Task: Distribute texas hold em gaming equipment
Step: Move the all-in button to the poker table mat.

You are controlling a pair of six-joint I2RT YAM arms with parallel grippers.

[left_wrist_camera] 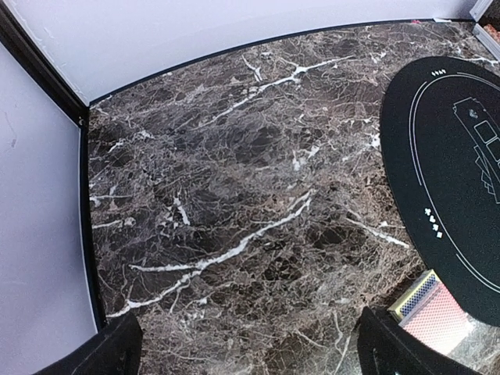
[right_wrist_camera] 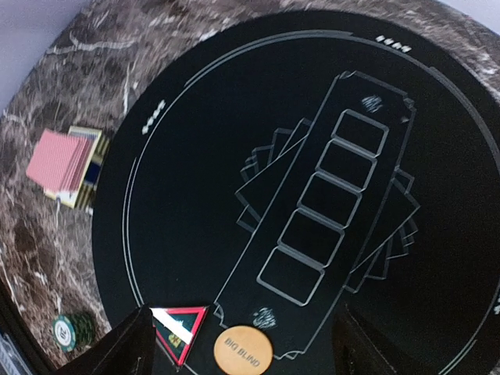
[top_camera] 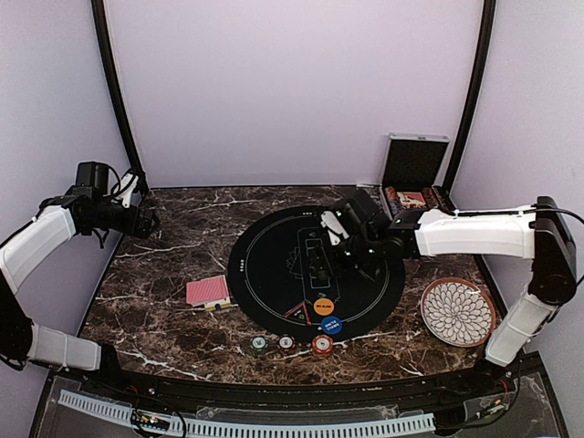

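Our right gripper [right_wrist_camera: 242, 332] spread empty over the mat [right_wrist_camera: 195, 156], orange button [right_wrist_camera: 244, 349] and triangular marker [right_wrist_camera: 181, 326] at its six o'clock, left gripper [left_wrist_camera: 250, 351] released, cards [left_wrist_camera: 441, 316] at four o'clock

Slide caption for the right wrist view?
Open right gripper hovers over black mat near orange button and triangular marker.

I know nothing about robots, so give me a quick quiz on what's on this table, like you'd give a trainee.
1. True or false: the orange button lies on the mat.
2. How many chip piles sit by the mat's near edge?
3. The blue button lies: A) next to the orange one, B) at the mat's far edge, C) off the mat.
Key: 1 true; 2 three; 3 A.
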